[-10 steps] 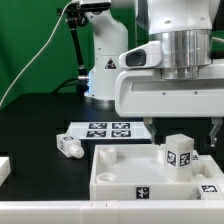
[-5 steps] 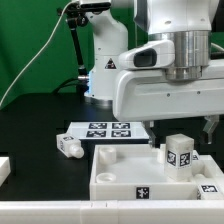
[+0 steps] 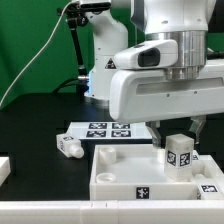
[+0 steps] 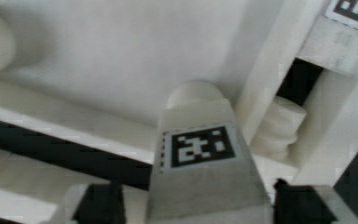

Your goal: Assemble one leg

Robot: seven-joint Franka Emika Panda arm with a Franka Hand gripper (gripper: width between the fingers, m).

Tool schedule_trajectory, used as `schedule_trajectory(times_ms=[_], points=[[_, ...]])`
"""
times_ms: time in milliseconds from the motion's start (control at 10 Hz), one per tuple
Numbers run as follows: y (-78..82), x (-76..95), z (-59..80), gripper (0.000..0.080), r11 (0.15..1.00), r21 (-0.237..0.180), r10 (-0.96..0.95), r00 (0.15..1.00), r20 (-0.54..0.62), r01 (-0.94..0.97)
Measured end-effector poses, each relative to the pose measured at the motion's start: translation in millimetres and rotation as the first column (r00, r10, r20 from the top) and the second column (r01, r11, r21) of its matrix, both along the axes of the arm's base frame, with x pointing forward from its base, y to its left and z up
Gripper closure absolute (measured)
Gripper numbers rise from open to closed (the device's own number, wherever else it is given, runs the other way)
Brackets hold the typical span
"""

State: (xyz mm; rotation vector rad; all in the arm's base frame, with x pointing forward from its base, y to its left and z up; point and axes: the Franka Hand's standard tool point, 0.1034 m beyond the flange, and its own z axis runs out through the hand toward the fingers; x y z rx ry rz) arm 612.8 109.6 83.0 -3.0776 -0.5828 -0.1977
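change since earlier: the arm's big white wrist housing has shifted toward the exterior view's left and come lower, so the tool (image 3: 176,130) now hangs right over the upright leg (image 3: 179,155); the leg, the panel and the loose leg have not moved
landmark: the large white square panel (image 3: 120,172), lying flat on the black tabletop (image 3: 40,125) with its raised rim up
leg: stands upright inside the panel, in the corner toward the exterior view's right, blocky tagged body up; in the wrist view it (image 4: 208,150) runs up the middle with one square tag facing the camera
tool: dark fingers (image 3: 159,131) stand apart, one on each side of the leg's top; in the wrist view their tips (image 4: 101,202) flank the leg near its lower part with slim gaps showing, so not clamped on it; tool midpoint in that view (image 4: 201,205)
contact: whether a finger already touches the leg cannot be told
loose leg: a second leg (image 3: 68,145) lies on its side on the tabletop, just beside the panel on the exterior view's left, apart from it
marker board: the marker board (image 3: 108,129) lies flat behind the panel
other part: a white block (image 3: 4,168) at the exterior view's left edge, well apart from the panel
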Motion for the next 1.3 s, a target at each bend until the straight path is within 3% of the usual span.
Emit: schedule_trajectory(times_ms=[100,300,600,900,1100,1300], points=[[0.0,0.0,0.0,0.052,1.0,0.003,-0.015,1.0,0.0,0.015],[0.2,0.0,0.0,0.0517,0.998,0.009,-0.061,0.998,-0.002,0.061],[2.1,-1.1,-0.9,0.0517,0.916,0.052,-0.398,0.917,-0.02,0.399],[4.1,-2.4,-1.4,0.0517,0.681,0.084,-0.725,0.686,-0.061,0.727],[8.8,-4.6,-2.2,0.0517,0.428,0.093,-0.893,0.437,-0.108,0.899],[11.9,-5.2,-2.2,0.0517,0.285,0.093,-0.947,0.295,-0.125,0.954]])
